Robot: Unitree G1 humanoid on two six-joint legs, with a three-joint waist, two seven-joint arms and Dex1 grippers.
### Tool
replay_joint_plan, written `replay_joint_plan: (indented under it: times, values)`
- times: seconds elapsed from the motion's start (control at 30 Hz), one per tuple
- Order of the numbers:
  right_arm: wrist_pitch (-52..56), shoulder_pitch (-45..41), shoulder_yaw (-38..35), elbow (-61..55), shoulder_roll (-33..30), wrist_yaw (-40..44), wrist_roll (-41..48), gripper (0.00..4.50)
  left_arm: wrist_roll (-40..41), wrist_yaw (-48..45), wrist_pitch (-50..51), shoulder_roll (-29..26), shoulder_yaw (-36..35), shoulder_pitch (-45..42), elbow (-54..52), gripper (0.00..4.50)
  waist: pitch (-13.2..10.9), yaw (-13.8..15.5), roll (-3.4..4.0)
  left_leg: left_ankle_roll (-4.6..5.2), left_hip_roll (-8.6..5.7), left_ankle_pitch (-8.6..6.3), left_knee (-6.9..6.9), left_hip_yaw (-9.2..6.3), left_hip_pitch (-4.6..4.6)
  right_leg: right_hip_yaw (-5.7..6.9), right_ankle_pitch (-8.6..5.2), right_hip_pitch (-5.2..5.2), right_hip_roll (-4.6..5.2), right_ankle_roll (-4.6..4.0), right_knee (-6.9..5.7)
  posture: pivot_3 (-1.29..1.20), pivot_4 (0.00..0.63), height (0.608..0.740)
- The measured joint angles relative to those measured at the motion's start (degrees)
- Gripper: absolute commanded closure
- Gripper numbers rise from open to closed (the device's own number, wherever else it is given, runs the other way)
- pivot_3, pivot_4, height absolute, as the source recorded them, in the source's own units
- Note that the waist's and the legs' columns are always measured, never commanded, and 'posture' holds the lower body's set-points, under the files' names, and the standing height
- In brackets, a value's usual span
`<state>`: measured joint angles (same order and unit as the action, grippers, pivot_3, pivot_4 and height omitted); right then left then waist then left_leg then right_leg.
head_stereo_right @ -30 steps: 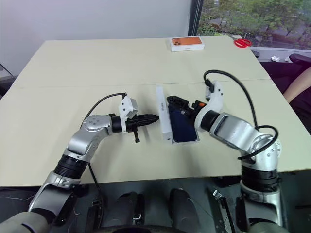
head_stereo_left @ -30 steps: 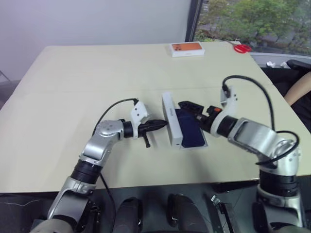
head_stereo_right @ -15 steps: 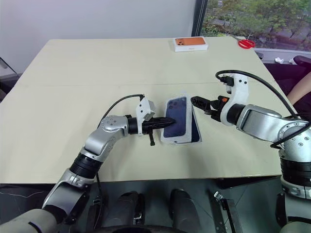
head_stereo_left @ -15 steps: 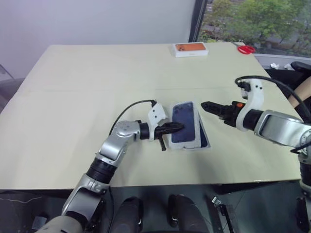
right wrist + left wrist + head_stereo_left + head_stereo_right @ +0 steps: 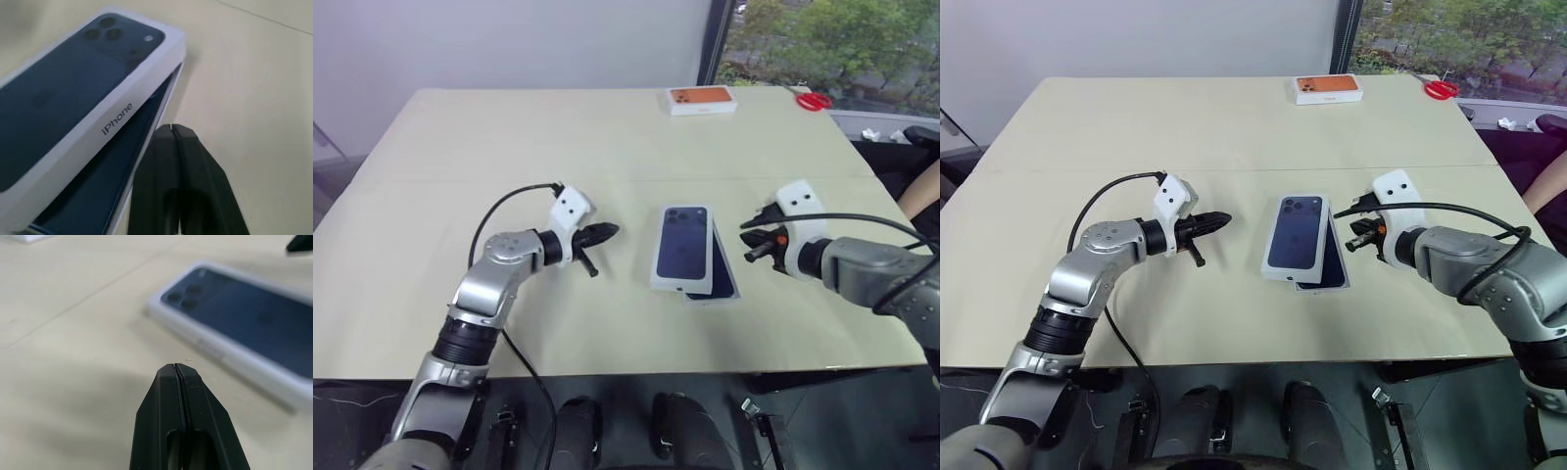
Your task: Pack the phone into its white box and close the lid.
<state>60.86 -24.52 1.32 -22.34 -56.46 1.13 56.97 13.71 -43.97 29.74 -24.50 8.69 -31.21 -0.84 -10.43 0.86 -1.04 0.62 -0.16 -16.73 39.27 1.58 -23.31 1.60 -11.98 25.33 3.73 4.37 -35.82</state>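
Lying askew over the white box [image 5: 1329, 277] on the counter [image 5: 1234, 137]: lid [image 5: 1295, 235], apparently not seated; both grippers hovering apart, left gripper [image 5: 1224, 218], right gripper [image 5: 1347, 230].

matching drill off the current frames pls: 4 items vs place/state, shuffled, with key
Items:
1. lid
2. left gripper
3. scissors
4. orange-topped box

Place or state:
A. far edge of the table, closed, apart from both arms
B. shut on nothing, off the lid's left side
C. lying askew over the white box, not seated
D. far right corner, red handles

Pairs: 1-C, 2-B, 3-D, 4-A
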Motion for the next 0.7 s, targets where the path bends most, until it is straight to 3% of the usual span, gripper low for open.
replay_joint_plan:
  times: [0.3, 0.5, 0.7]
  values:
    - [0.5, -0.2, 4.4, -3.6, 1.3, 6.1, -12.0, 4.46, -4.2, -1.9, 2.7, 2.3, 9.2, -2.2, 3.4, 4.5, 0.0, -0.1, -0.01, 0.0, -0.01, 0.0, 0.0, 0.0, 0.0, 0.01, 0.0, 0.0, -0.01, 0.0, 0.03, 0.0, 0.15, 0.74]
    - [3.1, -0.3, 5.3, -4.9, 6.3, 7.9, -15.4, 4.46, -3.6, -2.3, 5.5, 7.0, 10.4, -4.4, 4.1, 4.5, 0.0, -0.1, -0.01, 0.0, -0.01, 0.0, 0.01, 0.0, 0.0, 0.0, 0.0, 0.0, 0.0, 0.0, 0.02, 0.0, 0.15, 0.74]
    - [5.3, -0.5, 5.2, -4.9, 8.1, 9.5, -18.7, 4.46, -3.1, -3.3, 7.6, 7.3, 11.4, -3.2, 1.6, 4.5, 0.0, -0.2, -0.01, 0.0, -0.01, 0.0, 0.01, -0.01, 0.02, 0.0, 0.0, 0.0, 0.0, 0.0, -0.02, 0.0, 0.15, 0.74]
